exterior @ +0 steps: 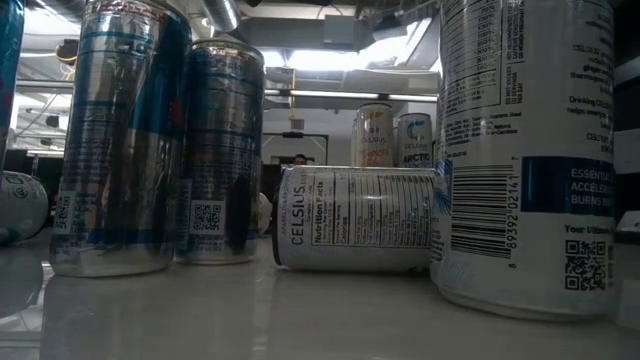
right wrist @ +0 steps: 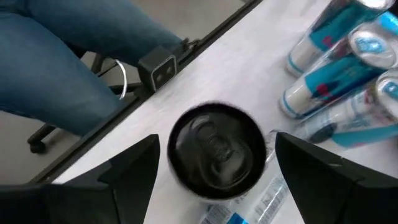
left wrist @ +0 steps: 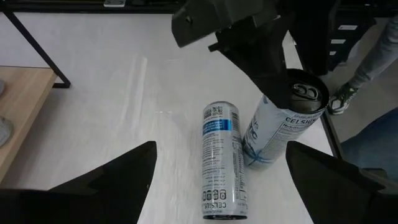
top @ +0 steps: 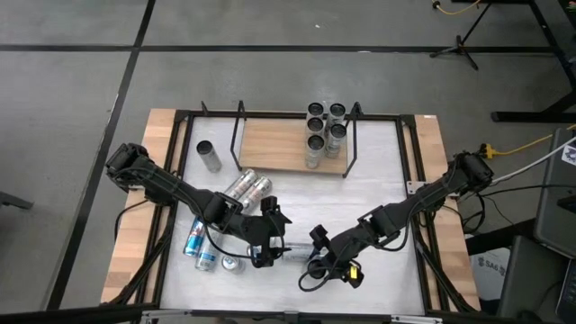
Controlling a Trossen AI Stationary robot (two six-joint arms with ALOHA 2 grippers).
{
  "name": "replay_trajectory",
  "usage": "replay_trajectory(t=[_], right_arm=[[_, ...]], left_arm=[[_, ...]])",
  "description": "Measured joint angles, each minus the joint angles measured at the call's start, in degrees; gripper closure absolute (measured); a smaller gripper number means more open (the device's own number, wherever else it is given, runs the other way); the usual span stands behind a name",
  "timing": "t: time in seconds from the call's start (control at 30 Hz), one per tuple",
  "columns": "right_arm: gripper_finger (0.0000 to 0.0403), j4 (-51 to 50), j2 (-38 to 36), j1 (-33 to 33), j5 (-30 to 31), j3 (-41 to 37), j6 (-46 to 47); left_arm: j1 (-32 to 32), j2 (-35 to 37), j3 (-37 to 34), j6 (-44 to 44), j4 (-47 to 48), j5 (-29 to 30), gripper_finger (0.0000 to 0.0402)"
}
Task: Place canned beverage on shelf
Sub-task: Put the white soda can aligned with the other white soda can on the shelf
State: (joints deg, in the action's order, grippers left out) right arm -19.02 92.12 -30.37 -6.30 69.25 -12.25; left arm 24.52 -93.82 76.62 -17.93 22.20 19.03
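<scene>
Right tool apparently straddling upright can

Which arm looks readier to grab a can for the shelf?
Probably the right. Its right gripper hangs open directly over an upright black-topped can. The left gripper, also open, faces a can lying flat, which is harder to lift upright.

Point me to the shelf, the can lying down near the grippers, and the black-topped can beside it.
shelf [top: 274,144]: high view, bare part of its wooden board.
lying can [left wrist: 221,158]: left wrist view, middle of its side.
black-topped can [right wrist: 216,151]: right wrist view, centre of its black lid.
</scene>
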Motion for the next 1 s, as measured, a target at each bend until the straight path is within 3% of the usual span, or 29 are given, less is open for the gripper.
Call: replay_trajectory(t=[1.0], right_arm=[[0.0093, 13.26, 0.0, 0.0, -0.82, -8.41, 0.0]], left_arm=[[0.0, 0.0, 0.02, -0.12, -0.25, 0.0, 0.0053]])
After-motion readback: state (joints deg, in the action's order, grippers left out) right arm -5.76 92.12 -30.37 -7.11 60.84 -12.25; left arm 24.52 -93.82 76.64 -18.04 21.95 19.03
